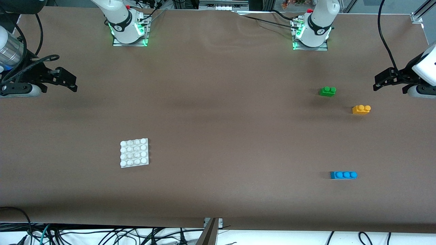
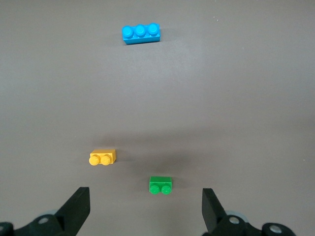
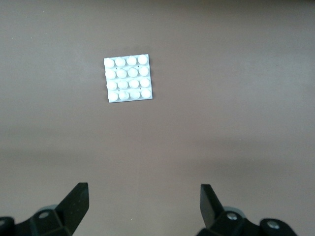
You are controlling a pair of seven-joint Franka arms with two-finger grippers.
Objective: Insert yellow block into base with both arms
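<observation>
Resting on the brown table (image 1: 218,112) toward the left arm's end, the yellow block (image 1: 361,109) sits studs up, untouched, with the green brick (image 1: 327,91) near it and slightly farther from the front camera, and the blue brick (image 1: 343,175) well apart, nearer that camera. The base (image 1: 134,152) lies flat toward the right arm's end, well apart from all three bricks. The left gripper (image 1: 378,81) hangs above its end of the table, fingers (image 2: 78,206) spread wide and holding nothing. The right gripper (image 1: 69,81) hangs above its own end, fingers (image 3: 76,201) likewise spread and empty. Both arms wait.
</observation>
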